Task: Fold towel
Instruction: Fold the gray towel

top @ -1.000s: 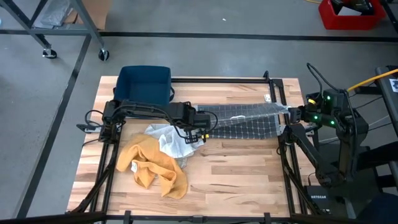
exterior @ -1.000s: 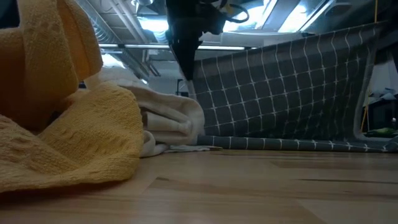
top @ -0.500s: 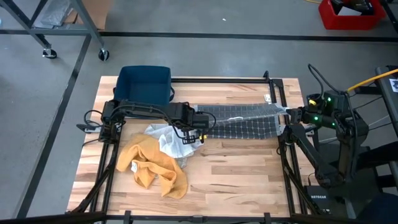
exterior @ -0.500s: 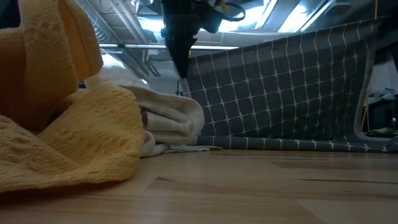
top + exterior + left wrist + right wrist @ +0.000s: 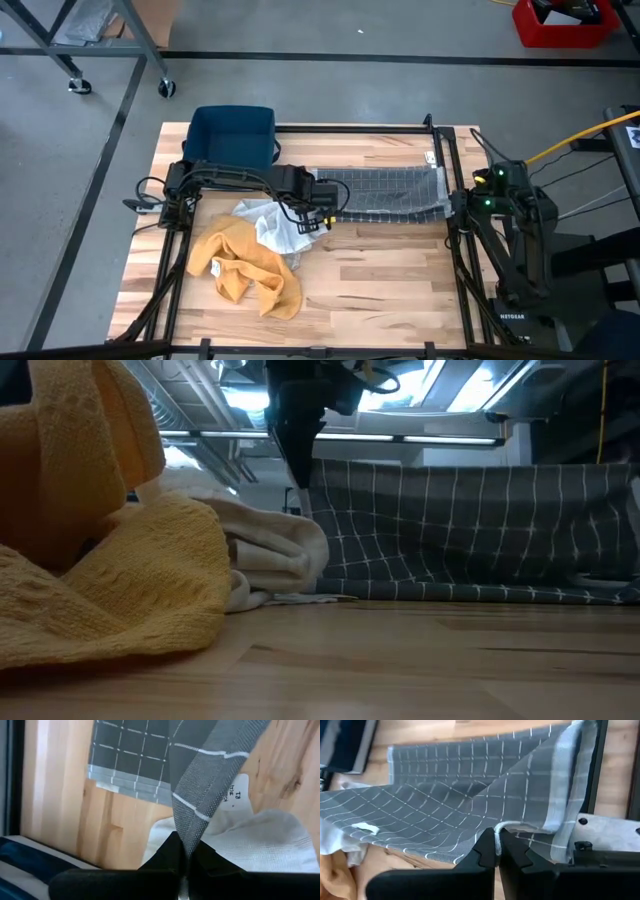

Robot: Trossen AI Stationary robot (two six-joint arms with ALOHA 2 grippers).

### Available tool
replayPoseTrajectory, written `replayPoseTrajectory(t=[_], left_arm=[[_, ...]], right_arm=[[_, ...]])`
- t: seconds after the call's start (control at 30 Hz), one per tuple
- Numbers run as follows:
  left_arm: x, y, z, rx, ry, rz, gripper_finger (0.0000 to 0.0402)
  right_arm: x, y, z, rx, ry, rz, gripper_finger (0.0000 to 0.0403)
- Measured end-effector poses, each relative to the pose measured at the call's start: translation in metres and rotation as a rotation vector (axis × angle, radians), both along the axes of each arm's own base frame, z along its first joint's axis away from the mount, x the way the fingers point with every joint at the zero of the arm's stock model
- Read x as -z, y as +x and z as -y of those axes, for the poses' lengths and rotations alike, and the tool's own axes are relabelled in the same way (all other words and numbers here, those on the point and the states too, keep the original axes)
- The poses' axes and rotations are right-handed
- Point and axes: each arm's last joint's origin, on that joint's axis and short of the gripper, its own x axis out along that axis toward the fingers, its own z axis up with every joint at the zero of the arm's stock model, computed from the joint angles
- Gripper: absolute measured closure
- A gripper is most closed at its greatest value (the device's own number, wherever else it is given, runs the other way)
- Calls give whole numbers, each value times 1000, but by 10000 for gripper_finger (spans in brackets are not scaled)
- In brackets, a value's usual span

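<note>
The grey checked towel (image 5: 385, 190) stretches between my two grippers above the table's far middle. In the low view the towel (image 5: 470, 530) hangs like a curtain, its lower edge (image 5: 450, 592) resting on the wood. My left gripper (image 5: 320, 197) is shut on its left end, and shows in the low view as the left gripper (image 5: 297, 455). My right gripper (image 5: 450, 197) is shut on its right end, beside the frame rail. My left gripper pinches the towel's upper left corner (image 5: 186, 837) between both fingers, coming from above and pointing down. The cloth runs taut away from the fingers (image 5: 167, 855); how many layers, I cannot tell. My right gripper pinches a hemmed edge of the towel's right end (image 5: 506, 826) between its two fingers (image 5: 485, 851). The cloth spreads away from it toward the left arm, sagging a little.
A yellow towel (image 5: 245, 265) lies crumpled at the near left, with a white towel (image 5: 275, 228) against it under my left gripper. A dark blue bin (image 5: 232, 135) sits at the far left. A black frame rail (image 5: 455, 240) borders the right. Bare wood (image 5: 380, 280) lies near.
My right gripper has come down and shifted a little toward the table's left. The towel's right end has dropped with it, so its top edge now runs about level instead of slanting up to the right. The lower edge has stayed on the table.
</note>
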Motion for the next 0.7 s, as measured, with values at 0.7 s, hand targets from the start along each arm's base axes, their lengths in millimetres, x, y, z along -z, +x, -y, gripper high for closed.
replayPoseTrajectory(t=[0.7], left_arm=[[50, 7, -41, -165, 49, 70, 401]], right_arm=[[5, -2, 5, 132, 15, -26, 396]])
